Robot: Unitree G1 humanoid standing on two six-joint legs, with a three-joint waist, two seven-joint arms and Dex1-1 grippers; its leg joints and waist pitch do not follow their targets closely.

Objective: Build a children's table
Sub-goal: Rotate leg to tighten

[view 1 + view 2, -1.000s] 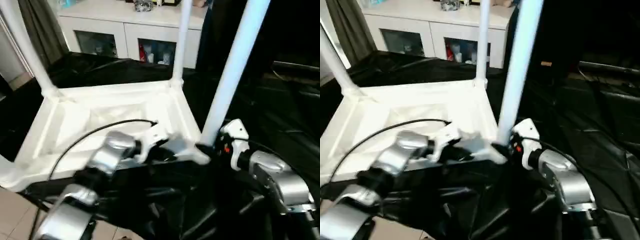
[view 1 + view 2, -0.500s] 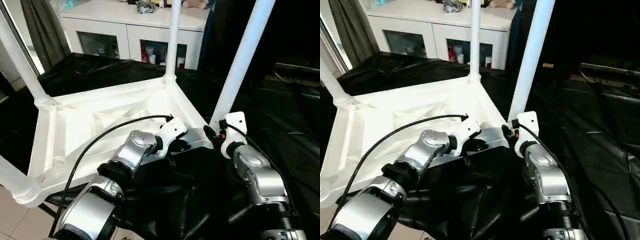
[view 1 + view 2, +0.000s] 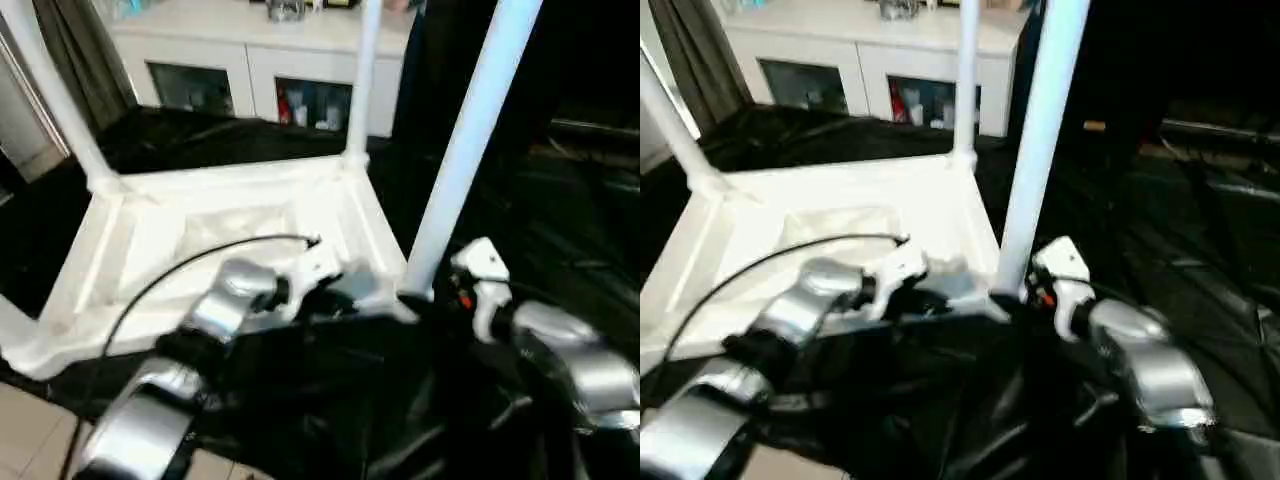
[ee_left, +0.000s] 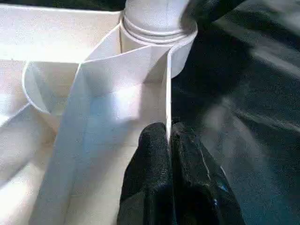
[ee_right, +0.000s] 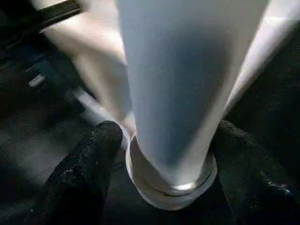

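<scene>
The children's table lies upside down on a black sheet, its white ribbed underside [image 3: 150, 250] facing up. White tubular legs stand in the corner sockets: the near-right leg [image 3: 460, 150], the far-right leg [image 3: 362, 80] and the far-left leg [image 3: 60, 100]. My left gripper [image 4: 168, 131] is shut on the thin rim wall of the top, just short of the near-right socket [image 4: 157, 28]. My right gripper [image 5: 166, 131] is at the base of the near-right leg [image 5: 187, 70]. Its black fingers [image 5: 89, 164] stand spread on either side of the socket collar, open.
A white glass-door cabinet [image 3: 250, 60] stands behind the table, and a dark curtain [image 3: 70, 40] hangs at the back left. The black sheet [image 3: 560, 200] spreads to the right. Tiled floor [image 3: 20, 420] shows at the near left. A black cable [image 3: 200, 262] arcs over my left forearm.
The head view has swung and tilted between frames. Both grippers stay at the same near-right corner of the table top, and the leg still stands upright.
</scene>
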